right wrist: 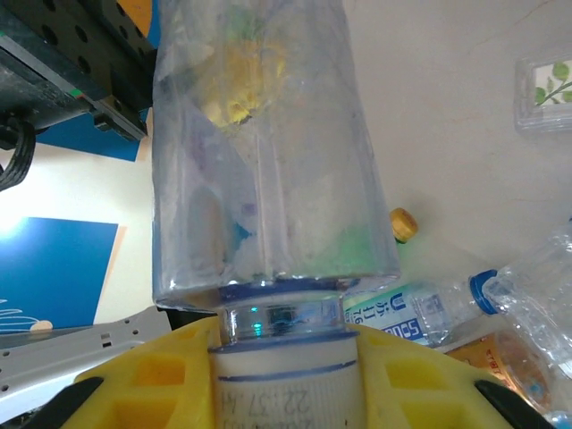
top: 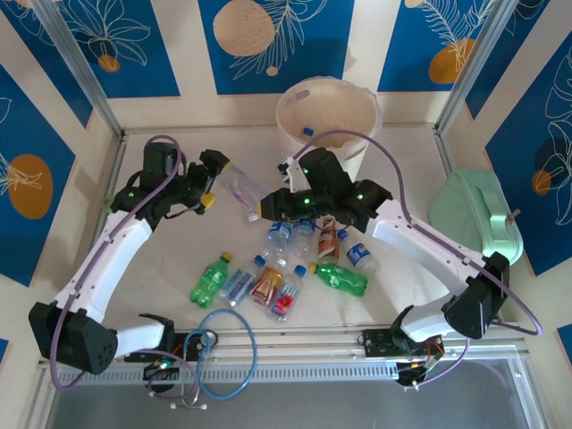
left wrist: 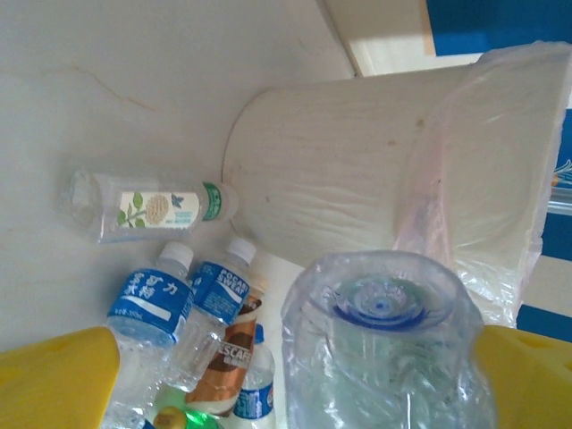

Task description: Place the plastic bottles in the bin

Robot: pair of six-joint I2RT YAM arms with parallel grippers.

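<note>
Heap: loose bottles (top: 277, 268) lie on the worktop (top: 170, 268), lower centre of the top view; some are hidden under the right arm.
Writing: "POCARI SWEAT" on a blue-label bottle (left wrist: 219, 290); brown label (left wrist: 234, 353) beside it is cut off and only partly legible.
Right jaws: clamped on the neck of a clear bottle (right wrist: 268, 152).
Left jaws: spread wide around that bottle's base; the lower-left yellow finger (left wrist: 54, 375) stands clear of it.
Bin (top: 335, 112): upper centre, beyond both jaws.
</note>
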